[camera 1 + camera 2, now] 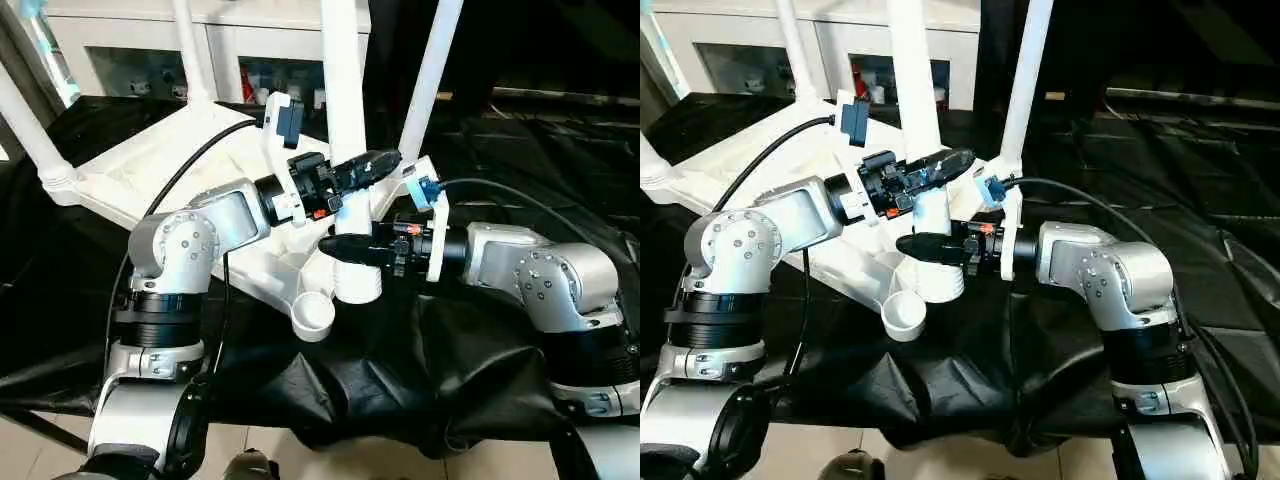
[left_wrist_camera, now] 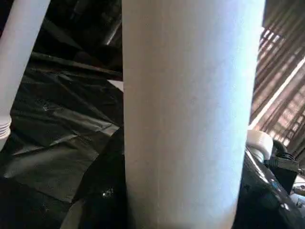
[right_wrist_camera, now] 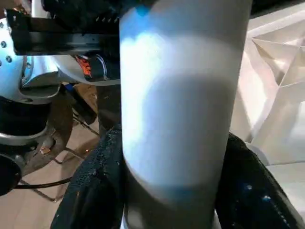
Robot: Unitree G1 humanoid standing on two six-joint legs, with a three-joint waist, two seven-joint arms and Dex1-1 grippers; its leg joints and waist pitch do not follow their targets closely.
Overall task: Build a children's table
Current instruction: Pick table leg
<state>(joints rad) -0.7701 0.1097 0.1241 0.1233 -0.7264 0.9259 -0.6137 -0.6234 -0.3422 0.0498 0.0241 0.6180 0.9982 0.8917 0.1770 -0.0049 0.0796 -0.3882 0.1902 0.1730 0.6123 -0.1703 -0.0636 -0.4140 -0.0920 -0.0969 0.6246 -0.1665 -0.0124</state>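
The white table top point(image 1: 150, 165) lies underside up on a black cloth. One white leg point(image 1: 345, 90) stands upright at the near edge. Its ribbed lower end point(image 1: 357, 283) is just beside the empty round corner socket point(image 1: 313, 316), not in it. My left gripper point(image 1: 375, 165) is shut on this leg from the left, higher up. My right gripper point(image 1: 340, 247) is closed around the same leg lower down, its black fingers point(image 3: 248, 186) pressed against both sides. Other legs stand in sockets: far left point(image 1: 25, 120), back point(image 1: 188, 50), and one leaning at right point(image 1: 432, 80).
A white glass-door cabinet point(image 1: 130, 40) stands behind the work. The black cloth point(image 1: 420, 370) drapes over the front edge, with tiled floor point(image 1: 40, 460) below. Cables run from both wrists back along the arms.
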